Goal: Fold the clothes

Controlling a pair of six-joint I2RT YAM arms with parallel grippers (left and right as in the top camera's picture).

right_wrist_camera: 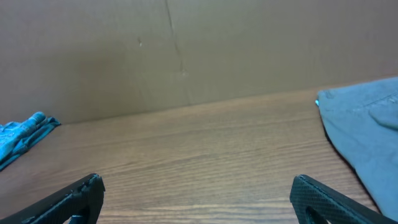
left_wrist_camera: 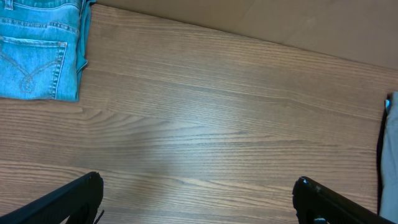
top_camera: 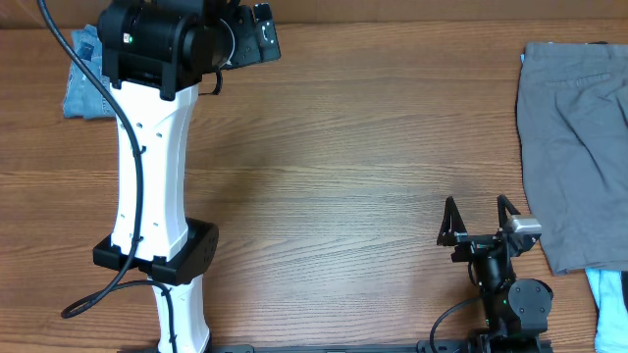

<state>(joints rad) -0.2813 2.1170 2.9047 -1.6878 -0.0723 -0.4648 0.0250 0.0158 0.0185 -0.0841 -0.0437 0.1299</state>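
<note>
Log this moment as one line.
jeans: folded, far left | left gripper: open, empty | right gripper: open, empty | grey garment: spread flat, far right

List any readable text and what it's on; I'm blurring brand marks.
No text can be read.
The jeans show only pocket stitching.
A white mark on the left arm's black wrist housing is too small to read.
The grey garment is plain.

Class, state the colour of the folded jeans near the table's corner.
Light blue, faded denim jeans; shown best in the left wrist view.
</note>
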